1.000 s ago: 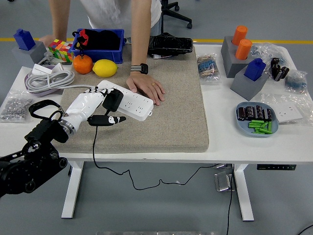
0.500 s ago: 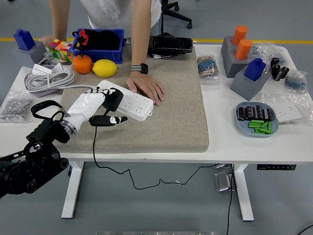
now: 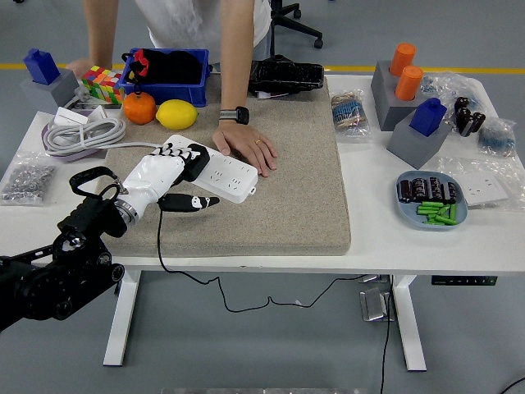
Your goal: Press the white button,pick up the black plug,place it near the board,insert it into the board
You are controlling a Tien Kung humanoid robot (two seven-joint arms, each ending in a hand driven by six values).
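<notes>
Black plug (image 3: 194, 161) against left hand's open fingers, atop white board (image 3: 223, 172), person's hand (image 3: 248, 145) on board's far end

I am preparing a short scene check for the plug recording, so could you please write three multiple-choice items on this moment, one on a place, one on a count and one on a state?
1. Where does the white power strip lie?
A. on the beige mat
B. in the blue bin
C. on the blue plate

2. How many orange cylinders stand on the grey block at the table's far right?
A. one
B. two
C. four

3. What is the left hand doing?
A. resting open on bare table
B. holding the lemon
C. pressing open fingers against the black plug at the strip

Answers:
1. A: the strip sits on the left part of the mat, steadied by the person's hand.
2. B: two orange cylinders show side by side.
3. C: its fingers are open against the black plug over the strip's left end.
</notes>
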